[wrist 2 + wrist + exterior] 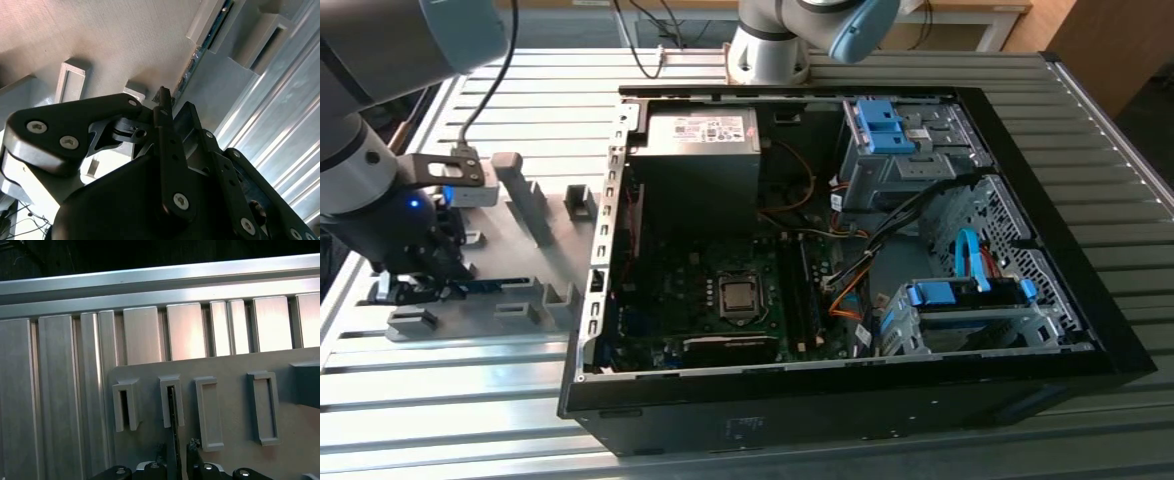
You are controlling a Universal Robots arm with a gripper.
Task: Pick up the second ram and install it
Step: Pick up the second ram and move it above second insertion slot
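Second ram (491, 285) among grey holder blocks (518, 312), gripper (434, 290) at it

Exterior view: lodged low at the exterior view's left, well apart from the PC case (854, 410). First wrist view: set on edge, running from one slot (170, 390) into the gripper. Second wrist view: thin strip reaching the gripper. Jaws: mostly shut.

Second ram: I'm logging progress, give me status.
Gripper down at the holder block. Second ram seated in its slot, not lifted. No obstruction seen.
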